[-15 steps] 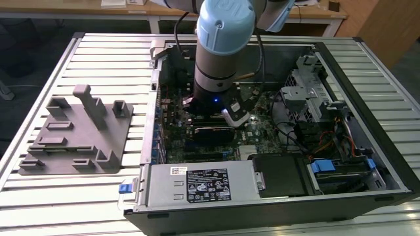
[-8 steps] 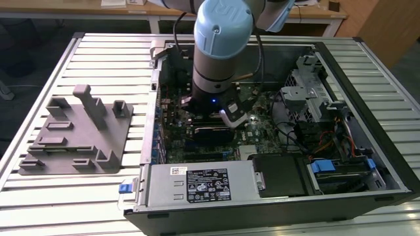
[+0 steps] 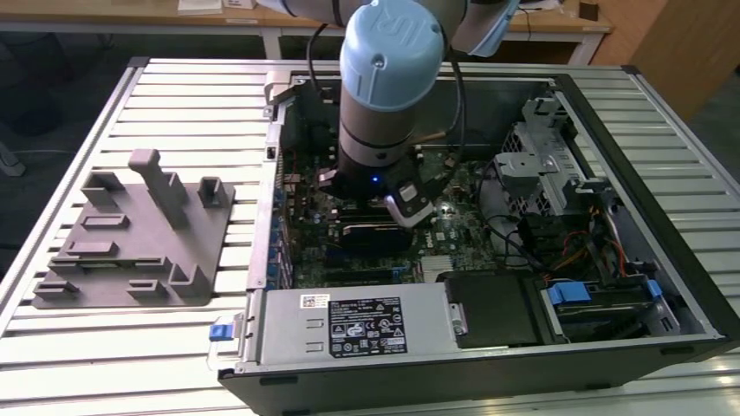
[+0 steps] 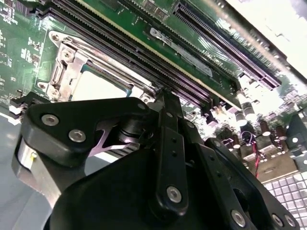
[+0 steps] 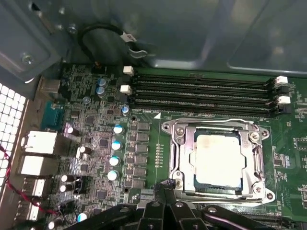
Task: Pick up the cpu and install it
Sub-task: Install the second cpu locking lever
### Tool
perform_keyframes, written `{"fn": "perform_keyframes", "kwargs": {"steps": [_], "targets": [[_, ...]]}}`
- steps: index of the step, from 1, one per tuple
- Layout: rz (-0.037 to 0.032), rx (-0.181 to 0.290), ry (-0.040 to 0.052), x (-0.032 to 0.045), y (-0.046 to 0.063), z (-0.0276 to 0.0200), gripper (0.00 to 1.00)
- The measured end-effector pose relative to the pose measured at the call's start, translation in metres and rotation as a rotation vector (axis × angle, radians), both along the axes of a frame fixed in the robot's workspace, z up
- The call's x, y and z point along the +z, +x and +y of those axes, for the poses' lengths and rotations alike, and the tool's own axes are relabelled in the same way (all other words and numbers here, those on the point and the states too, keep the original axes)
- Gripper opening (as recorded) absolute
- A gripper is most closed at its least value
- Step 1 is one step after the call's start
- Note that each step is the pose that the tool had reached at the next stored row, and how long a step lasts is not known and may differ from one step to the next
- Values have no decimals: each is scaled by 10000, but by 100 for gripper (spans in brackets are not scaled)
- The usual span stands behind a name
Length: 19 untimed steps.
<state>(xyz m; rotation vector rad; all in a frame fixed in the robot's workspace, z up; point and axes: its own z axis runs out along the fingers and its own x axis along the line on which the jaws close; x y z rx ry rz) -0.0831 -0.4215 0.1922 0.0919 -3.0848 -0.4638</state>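
An open computer case (image 3: 601,286) lies on its side on a ribbed metal tabletop (image 3: 173,95), filling the half toward the exterior view's right edge. The robot arm (image 3: 387,78) reaches straight down into the case, over the green motherboard (image 3: 463,230).

The cpu (image 5: 217,160), a small flat square chip with a pale silver-white top, sits inside the socket frame (image 5: 180,153), a metal frame on the motherboard. In the first wrist view the chip lies flat within the frame, next to the rows of long black memory slots (image 5: 201,93). In the second wrist view part of its pale top (image 4: 98,86) shows inside the same frame.

The tool (image 5: 165,184) hangs just above the board at the frame's edge, close beside the cpu but not touching it. Its black fingertips (image 5: 169,186) are drawn together to a narrow point and hold nothing.

On the tabletop toward the exterior view's left edge, well apart from the case, stands a grey plastic fixture (image 3: 127,243) with upright posts.
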Motion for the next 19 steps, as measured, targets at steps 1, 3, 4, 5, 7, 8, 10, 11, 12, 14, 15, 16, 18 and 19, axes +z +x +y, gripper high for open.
{"fn": "perform_keyframes", "kwargs": {"steps": [1, 3, 4, 5, 7, 8, 10, 11, 12, 14, 15, 16, 18, 19], "targets": [[-1, -44, 34, -3, 0, -1, 11], [-1, -130, 97, -9, 0, -4, 11], [-1, -170, 130, -13, -1, -5, 11], [-1, -206, 166, -16, -2, -7, 11], [-1, -266, 237, -21, -6, -9, 11], [-1, -294, 270, -23, -9, -11, 11], [0, -346, 336, -27, -19, -13, 11], [0, -369, 370, -29, -23, -15, 11], [-1, -393, 395, -31, -27, -16, 11], [0, -449, 426, -36, -33, -21, 11], [0, -480, 431, -39, -34, -24, 11], [-1, -511, 440, -43, -35, -26, 11], [-2, -565, 451, -44, -35, -28, 11], [-2, -588, 460, -44, -36, -28, 11]]}}
